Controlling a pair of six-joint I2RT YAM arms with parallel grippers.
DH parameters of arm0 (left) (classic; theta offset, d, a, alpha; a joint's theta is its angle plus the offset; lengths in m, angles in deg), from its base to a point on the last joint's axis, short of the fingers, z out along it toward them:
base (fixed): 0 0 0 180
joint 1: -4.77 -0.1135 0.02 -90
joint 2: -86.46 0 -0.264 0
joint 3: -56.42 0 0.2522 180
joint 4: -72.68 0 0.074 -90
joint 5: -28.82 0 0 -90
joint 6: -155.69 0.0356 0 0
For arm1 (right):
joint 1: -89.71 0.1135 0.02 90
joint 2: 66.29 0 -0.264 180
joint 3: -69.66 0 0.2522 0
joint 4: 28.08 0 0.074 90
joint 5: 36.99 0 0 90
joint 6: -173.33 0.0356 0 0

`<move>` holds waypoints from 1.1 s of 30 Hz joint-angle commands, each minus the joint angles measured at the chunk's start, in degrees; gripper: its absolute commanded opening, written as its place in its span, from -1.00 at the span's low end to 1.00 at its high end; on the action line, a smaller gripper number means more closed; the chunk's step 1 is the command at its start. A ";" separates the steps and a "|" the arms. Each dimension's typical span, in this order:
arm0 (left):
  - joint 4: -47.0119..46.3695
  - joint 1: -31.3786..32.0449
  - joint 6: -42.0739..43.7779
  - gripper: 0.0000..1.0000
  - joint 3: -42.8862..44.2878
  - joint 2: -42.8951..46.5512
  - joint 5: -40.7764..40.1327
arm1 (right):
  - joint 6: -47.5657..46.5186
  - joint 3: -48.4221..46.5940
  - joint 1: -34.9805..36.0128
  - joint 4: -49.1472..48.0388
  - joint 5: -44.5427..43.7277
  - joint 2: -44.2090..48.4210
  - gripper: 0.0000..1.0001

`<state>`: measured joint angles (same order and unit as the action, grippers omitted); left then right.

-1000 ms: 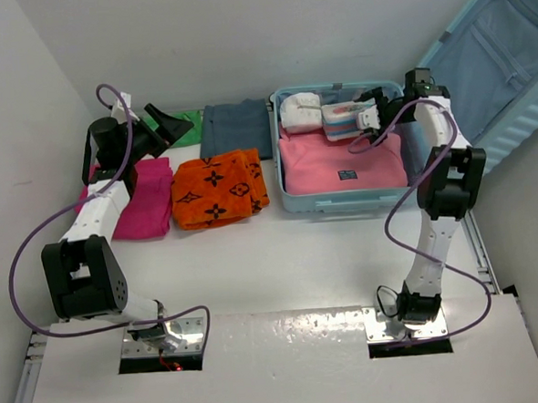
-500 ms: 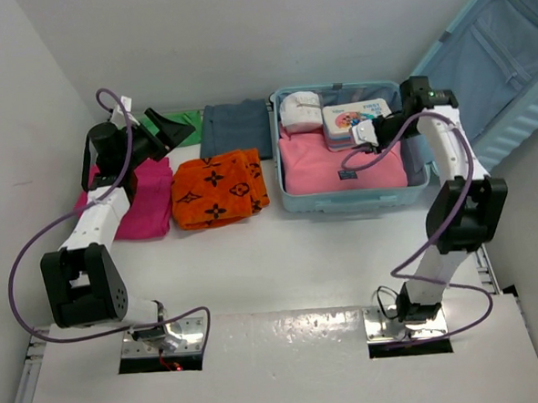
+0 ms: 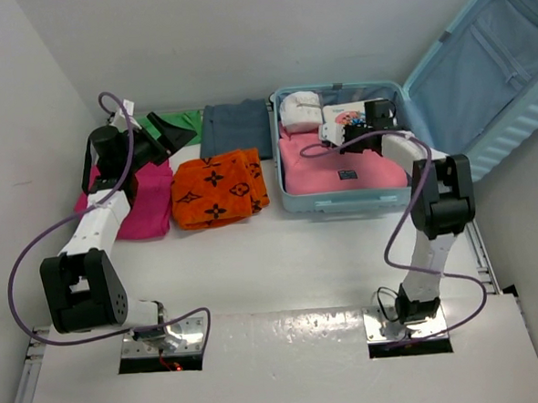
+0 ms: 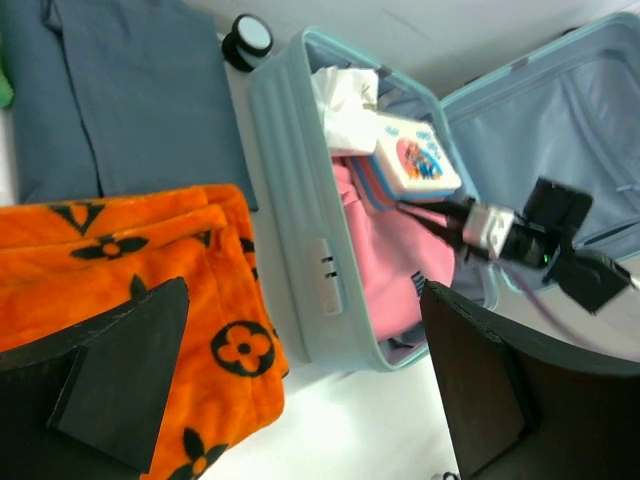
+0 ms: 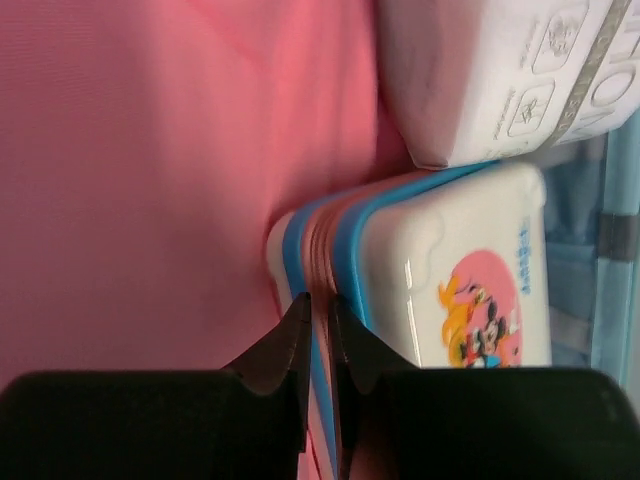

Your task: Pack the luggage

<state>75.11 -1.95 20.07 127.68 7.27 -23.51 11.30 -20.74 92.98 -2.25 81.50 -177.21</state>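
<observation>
White counter (image 3: 281,255), pale blue luggage (image 3: 342,202) open at far right, right arm bent down into it, wrist view alone shows right pincer (image 5: 320,310) pressed nearly together at the edge of the cartoon pack (image 5: 470,290), left pincer (image 4: 300,390) spread wide near the orange towel (image 4: 130,260).

Inside the luggage (image 3: 342,200), pink garment (image 3: 340,165), white bundle (image 3: 298,111), cartoon pouch (image 3: 342,118) and right pincer (image 5: 320,305) block entry; bare table (image 3: 281,255) fronts it.
</observation>
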 commanded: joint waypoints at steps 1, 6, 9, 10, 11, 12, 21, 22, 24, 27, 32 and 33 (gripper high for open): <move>2.70 0.39 3.78 1.00 3.58 1.06 -0.66 | 7.76 -9.81 -1.59 -9.01 -7.04 -5.35 -0.79; 9.92 -0.75 9.58 1.00 7.10 -0.34 -2.86 | 6.47 -10.21 -3.00 -2.69 -3.10 -3.01 -0.64; 16.76 -1.28 15.72 1.00 9.03 -2.10 -2.87 | 10.21 -9.58 -4.41 5.12 2.87 2.96 -0.19; 19.13 -1.28 17.31 1.00 10.52 -2.80 -3.65 | 12.68 -10.19 -3.80 7.67 4.28 5.68 -0.07; 23.59 -1.28 18.37 1.00 11.14 -2.80 -3.66 | 18.53 -11.85 -3.71 9.35 7.16 6.84 0.12; 26.51 -1.97 20.56 1.00 11.15 -3.33 -2.70 | 28.77 -13.69 -1.10 14.42 9.63 10.50 0.17; 33.74 -0.94 19.62 1.00 0.61 1.06 -3.99 | 77.01 -19.68 16.76 17.19 2.99 13.27 0.28; 34.44 -0.93 18.91 1.00 -1.31 1.06 -5.49 | 81.48 -19.77 18.95 16.93 2.02 12.57 0.28; 34.45 -0.05 16.37 1.00 -2.65 1.77 -11.18 | 88.08 -19.77 20.19 15.71 -0.78 10.37 0.34; 34.98 -0.05 13.47 1.00 -3.27 1.77 -16.12 | 95.11 -21.61 22.57 16.39 -2.38 5.98 0.48; 34.89 -0.05 10.21 1.00 -3.79 -1.30 -25.35 | 103.99 -31.98 27.04 20.79 -7.57 -5.87 0.48; 34.89 -0.05 10.21 1.00 -3.79 -2.09 -26.41 | 104.98 -33.04 27.32 21.06 -8.18 -7.20 0.54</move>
<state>110.56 -1.95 33.14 123.90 6.19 -42.78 106.42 -48.65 117.61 16.64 77.12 -181.86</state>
